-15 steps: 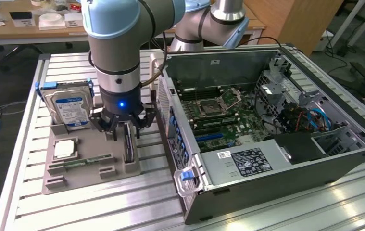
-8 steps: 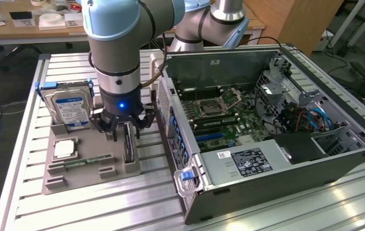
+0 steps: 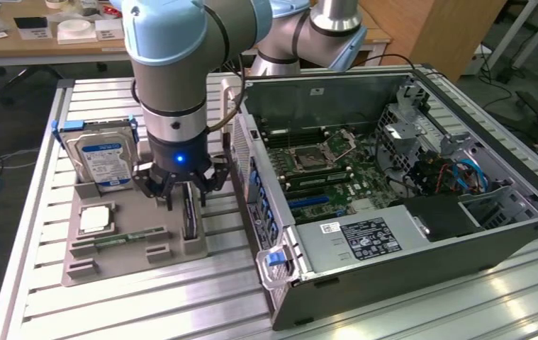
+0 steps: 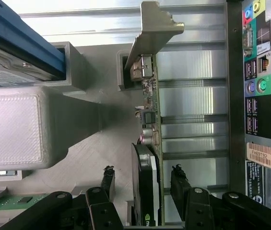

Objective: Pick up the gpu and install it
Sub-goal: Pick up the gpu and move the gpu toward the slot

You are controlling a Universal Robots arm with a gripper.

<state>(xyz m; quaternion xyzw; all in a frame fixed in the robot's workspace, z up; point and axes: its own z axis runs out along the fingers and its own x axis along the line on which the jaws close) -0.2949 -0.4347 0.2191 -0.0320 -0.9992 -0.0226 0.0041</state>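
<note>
Fingers [image 4: 107, 179] spread, one on each broad side of the gpu [image 4: 147, 143], with a gap showing between each pad and the card, so pinching nothing. Wrist view first: looks straight along the card's thin edge, green board on one face and black cooler on the other, with the silver end bracket [image 4: 155, 26] at the far end and the card standing upright in a slot of the grey holder [image 4: 77, 163]. Catches a small green mark on the cooler close to the gripper [image 4: 143, 178], too cut off to read. Takes in the blue-framed hard drive [image 4: 22, 36], one end of the memory stick [image 4: 8, 201] and, across the bare slats of the table [image 4: 197, 96], the back panel of the computer case [image 4: 257, 72] with its coloured sockets and a pale orange sticker [image 4: 260, 154] carrying a barcode and a short code, seemingly FH8ST52. Exterior view next: finds the gripper low over the holder, astride the top edge of the gpu, a thin dark slab seen edge-on, with a blue light glowing on the wrist above. Places the hard drive upright at the holder's far end, its white label bearing a blue mark, the print not legible. Places the open computer case on the exterior view's right, lying on its side with the motherboard [image 3: 321, 159] exposed. Makes out a black label on the power supply [image 3: 368, 237], white print too fine to read, and a small white sticker just beside it.
</note>
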